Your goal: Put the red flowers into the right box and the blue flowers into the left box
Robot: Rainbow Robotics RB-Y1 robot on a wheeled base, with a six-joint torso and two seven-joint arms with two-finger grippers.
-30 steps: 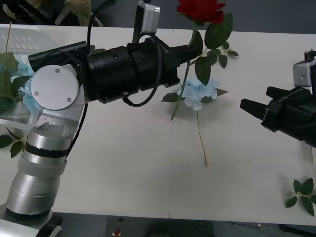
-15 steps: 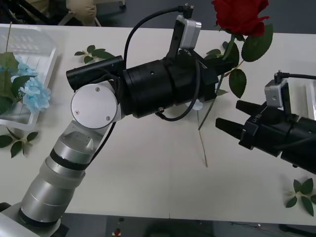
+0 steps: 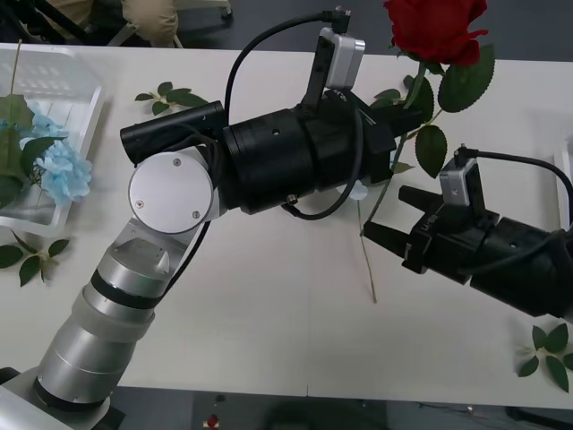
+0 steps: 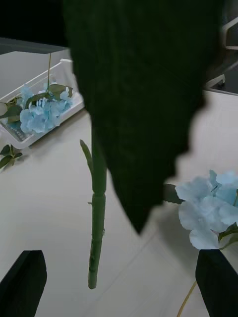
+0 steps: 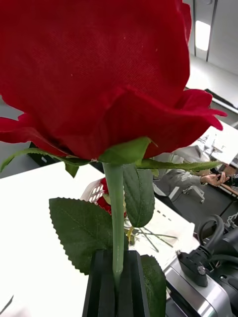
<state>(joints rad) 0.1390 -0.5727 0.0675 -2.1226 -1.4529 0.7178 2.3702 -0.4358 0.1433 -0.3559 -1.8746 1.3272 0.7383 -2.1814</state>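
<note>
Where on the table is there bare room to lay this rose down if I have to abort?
Bare tabletop lies near the front edge, between the left arm and the right end effector, which is open. The middle is crowded: the left end effector grips the red artificial rose there, above a pale-blue flower cluster. The white slotted plastic bin holds blue flowers.

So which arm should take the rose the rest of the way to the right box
Probably the right. The left gripper is shut on the red rose stem, while the open right gripper sits beside the stem's lower end, placed for a handover.
</note>
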